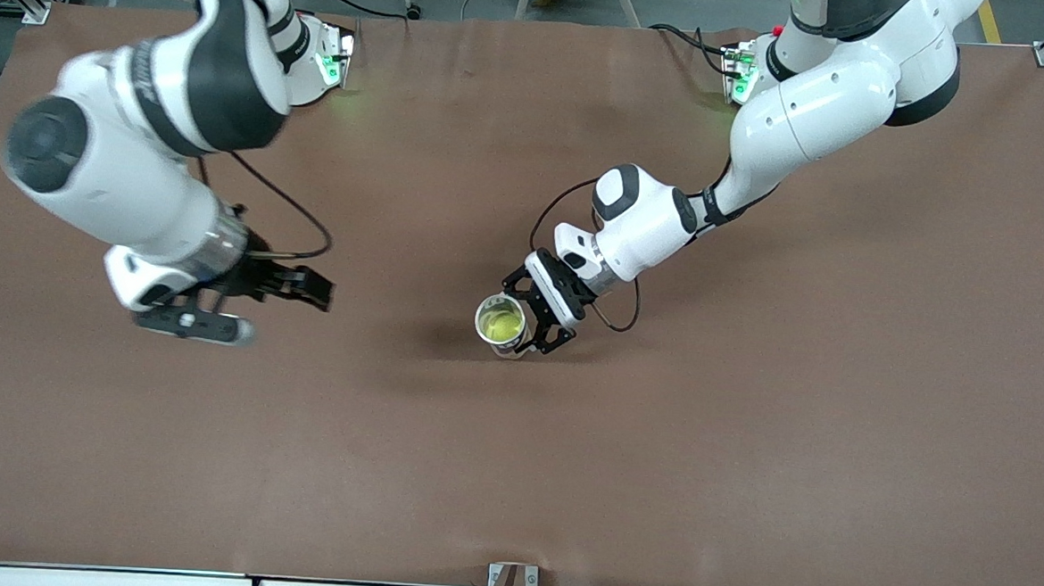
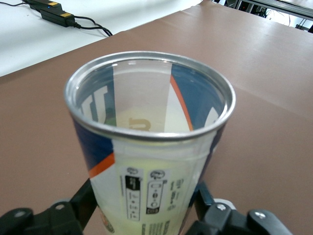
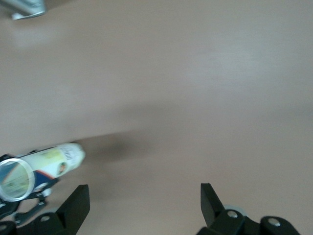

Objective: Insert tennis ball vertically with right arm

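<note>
A clear tennis ball can (image 1: pixel 511 339) with a blue, white and orange label stands upright near the table's middle. A yellow-green tennis ball (image 1: pixel 501 326) shows inside it through the open mouth. My left gripper (image 1: pixel 534 316) is opening around the can's side; in the left wrist view its fingers (image 2: pixel 84 200) flank the can (image 2: pixel 151 142). My right gripper (image 1: pixel 287 313) is open and empty over bare table toward the right arm's end, well apart from the can. The right wrist view shows its gripper (image 3: pixel 144 196) wide open, with the can (image 3: pixel 54 159) farther off.
The brown table (image 1: pixel 656 470) carries nothing else. The arm bases (image 1: pixel 329 60) stand at its edge farthest from the front camera. A metal bracket (image 1: pixel 511 583) sits at the edge nearest that camera.
</note>
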### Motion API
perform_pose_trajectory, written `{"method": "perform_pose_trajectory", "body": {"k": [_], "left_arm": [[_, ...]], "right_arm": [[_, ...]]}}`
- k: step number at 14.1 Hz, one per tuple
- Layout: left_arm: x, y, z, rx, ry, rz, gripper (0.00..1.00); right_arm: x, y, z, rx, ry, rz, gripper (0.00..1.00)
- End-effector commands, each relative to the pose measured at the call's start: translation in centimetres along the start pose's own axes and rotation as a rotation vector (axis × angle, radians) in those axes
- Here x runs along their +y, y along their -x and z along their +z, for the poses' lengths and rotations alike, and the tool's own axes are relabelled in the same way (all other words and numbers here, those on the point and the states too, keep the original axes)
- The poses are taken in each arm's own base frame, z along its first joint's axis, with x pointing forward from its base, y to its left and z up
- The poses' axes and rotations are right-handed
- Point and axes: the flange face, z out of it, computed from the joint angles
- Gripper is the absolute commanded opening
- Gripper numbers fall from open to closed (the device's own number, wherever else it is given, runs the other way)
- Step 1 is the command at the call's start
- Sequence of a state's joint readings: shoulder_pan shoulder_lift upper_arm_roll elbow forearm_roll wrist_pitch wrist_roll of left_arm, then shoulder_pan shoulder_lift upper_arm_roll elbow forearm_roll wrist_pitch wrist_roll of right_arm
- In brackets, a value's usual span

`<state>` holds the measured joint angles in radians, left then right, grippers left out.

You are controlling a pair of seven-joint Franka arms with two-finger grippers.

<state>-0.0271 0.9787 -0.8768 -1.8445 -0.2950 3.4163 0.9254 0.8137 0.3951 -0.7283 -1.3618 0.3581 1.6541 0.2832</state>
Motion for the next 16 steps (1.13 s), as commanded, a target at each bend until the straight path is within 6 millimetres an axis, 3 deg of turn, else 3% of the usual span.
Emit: {"method": "perform_pose_trajectory", "body": {"k": [1,4,6,7,8,13,16], "left_arm": [[0.5,0.7,-0.3,-0.012,0.016,0.015,1.00],[0.8,2.0,-0.5,-0.037,0.026,0.000,1.00],[0.7,3.6,-1.3,-0.072,0.033,-0.035,1.00],[0.3,4.3,-2.0,-0.097,0.041,-0.061,1.00],[-0.2,4.4,-2.5,-0.123,0.058,-0.068,1.00],[-5.9,3.9,-5.7,-0.231,0.102,-0.105,1.00],[-12.5,5.1,-8.4,-0.327,0.066,-0.135,1.00]], "right_arm": [[6.1,-0.6,-3.8,-0.007,0.094,0.005,1.00],[13.2,-1.4,-7.6,0.017,0.120,-0.099,1.00],[16.6,-1.8,-8.8,0.028,0.092,-0.103,1.00],[16.7,-1.8,-8.7,0.018,0.062,-0.121,1.00],[18.1,-2.1,-8.9,0.016,0.053,-0.116,1.00],[22.2,-1.7,-10.7,0.030,0.097,-0.155,1.00],[23.7,-1.0,-12.5,0.061,0.098,-0.145,1.00]]}}
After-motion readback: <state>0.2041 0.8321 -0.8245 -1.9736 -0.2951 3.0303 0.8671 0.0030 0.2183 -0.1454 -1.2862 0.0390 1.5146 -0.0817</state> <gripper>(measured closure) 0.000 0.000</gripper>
